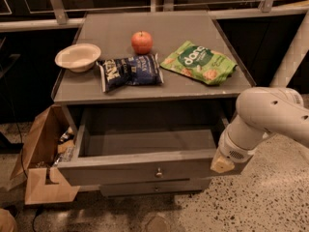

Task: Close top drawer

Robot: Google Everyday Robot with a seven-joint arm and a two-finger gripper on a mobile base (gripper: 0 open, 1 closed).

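The top drawer (145, 170) of the grey cabinet is pulled far out and looks empty inside. Its flat grey front faces me with a small round metal knob (158, 173) at centre. A lower drawer front (154, 187) shows just beneath it. My gripper (221, 165) sits at the right end of the drawer front, at the tip of the white arm (270, 115) that comes in from the right.
On the cabinet top (116, 28) lie a white bowl (77, 57), a red apple (142, 42), a dark blue chip bag (130, 71) and a green snack bag (199, 62). An open cardboard box (41, 158) stands on the floor at the left. A rail runs behind.
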